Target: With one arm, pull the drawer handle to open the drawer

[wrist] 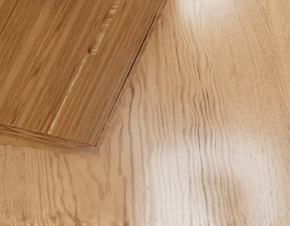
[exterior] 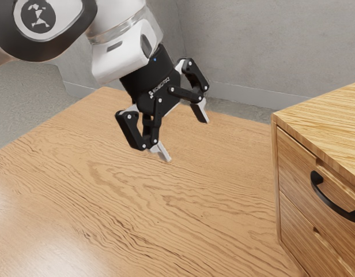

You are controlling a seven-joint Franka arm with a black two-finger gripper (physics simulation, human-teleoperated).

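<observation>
A wooden drawer cabinet (exterior: 321, 173) stands at the exterior view's right edge, its top drawer front (exterior: 316, 173) flush with the cabinet. A black curved handle (exterior: 333, 199) is fixed across that front. My black gripper (exterior: 183, 135) hovers above the tabletop well to the left of the cabinet, open, with nothing between its silver-tipped fingers (exterior: 162, 153). In the wrist view the cabinet's wooden front (wrist: 65, 66) shows with one lower corner at the table.
The wooden table (exterior: 108, 196) spreads under the hand and up to the cabinet's foot. A grey concrete wall (exterior: 269, 40) and grey floor lie behind the table's far edge.
</observation>
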